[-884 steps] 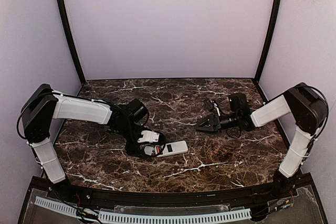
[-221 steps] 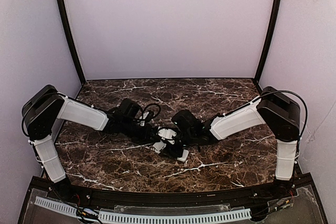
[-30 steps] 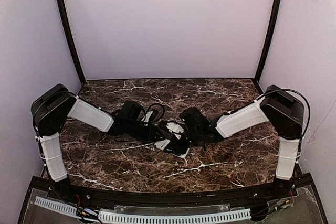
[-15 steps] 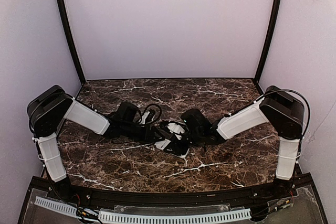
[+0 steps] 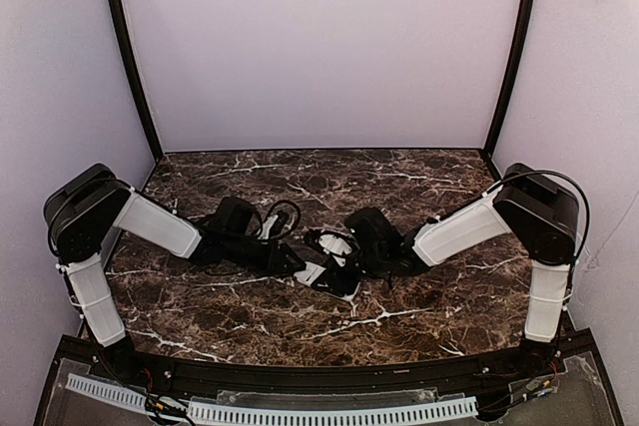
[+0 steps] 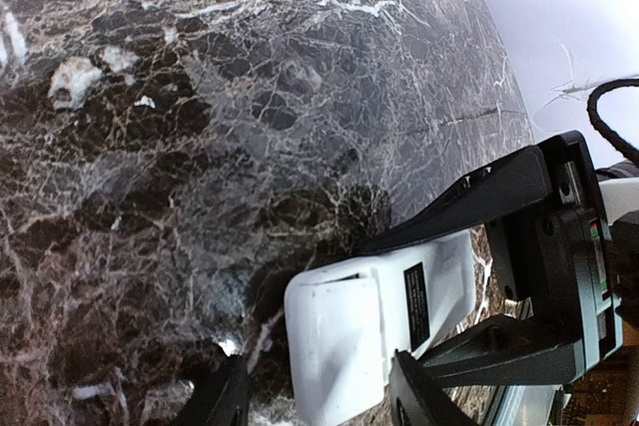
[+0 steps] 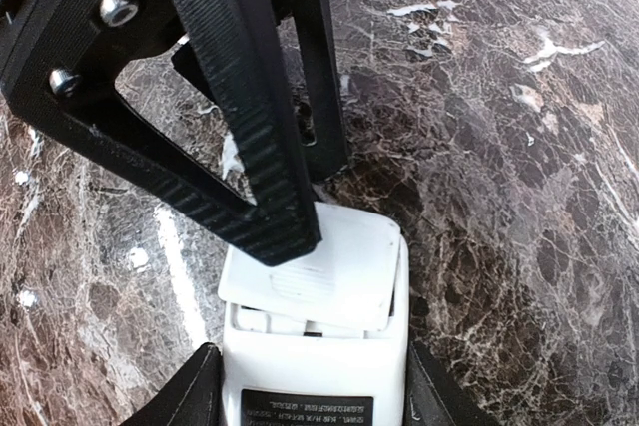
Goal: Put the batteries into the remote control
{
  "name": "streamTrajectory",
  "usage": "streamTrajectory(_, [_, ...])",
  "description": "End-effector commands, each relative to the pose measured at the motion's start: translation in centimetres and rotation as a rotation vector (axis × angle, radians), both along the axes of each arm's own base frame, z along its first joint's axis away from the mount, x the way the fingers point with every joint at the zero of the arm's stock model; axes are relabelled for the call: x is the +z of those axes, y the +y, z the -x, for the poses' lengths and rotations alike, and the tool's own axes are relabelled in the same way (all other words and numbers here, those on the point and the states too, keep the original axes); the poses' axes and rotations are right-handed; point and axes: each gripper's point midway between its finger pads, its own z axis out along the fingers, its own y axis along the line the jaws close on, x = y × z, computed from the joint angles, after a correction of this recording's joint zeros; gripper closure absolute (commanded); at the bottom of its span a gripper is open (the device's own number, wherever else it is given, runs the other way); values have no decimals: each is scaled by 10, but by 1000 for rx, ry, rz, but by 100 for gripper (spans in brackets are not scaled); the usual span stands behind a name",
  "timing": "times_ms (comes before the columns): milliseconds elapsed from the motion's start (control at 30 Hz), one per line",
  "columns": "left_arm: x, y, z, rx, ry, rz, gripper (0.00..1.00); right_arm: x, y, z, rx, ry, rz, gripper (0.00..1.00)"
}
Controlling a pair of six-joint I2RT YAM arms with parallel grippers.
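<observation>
1. Remote control (image 7: 318, 371): it lay back-up on the dark marble surface (image 5: 429, 311), near the middle, between the two arms. You saw only its plain white back, with the front turned down.
2. Cover (image 7: 321, 268): this white panel at one end of the remote sat slightly out of line, with a dark gap along its edge. What lay beneath it could not be told.
3. Right gripper (image 7: 318, 391): its jaws were closed on the remote's long sides at the labelled end. Its own camera cut the fingers off at the lower edge.
4. Left gripper (image 6: 318, 386): its jaws stood apart and held nothing. One fingertip (image 7: 285, 236) rested on the cover. From above, the remote's white end showed between the two grippers.
5. Change: compared with half a second before, the left arm had drawn back toward the left wall. The remote and the right arm had kept their places.
6. Label (image 6: 416, 304): a dark strip with pale small print on the remote's back, too fine for you to read.
</observation>
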Motion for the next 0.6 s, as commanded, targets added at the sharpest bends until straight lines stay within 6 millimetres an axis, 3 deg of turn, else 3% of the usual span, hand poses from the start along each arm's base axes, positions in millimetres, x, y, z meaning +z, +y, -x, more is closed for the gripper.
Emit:
streamTrajectory(0, [-58,39,40,5,189,-184,54,-24,-16,7,-2,35,72,48])
streamTrajectory(267, [-67,36,39,10,211,-189,71,-24,-17,6,-7,33,70,48])
streamTrajectory(567, [-67,28,42,9,241,-122,77,-23,-14,-1,-57,43,52,50])
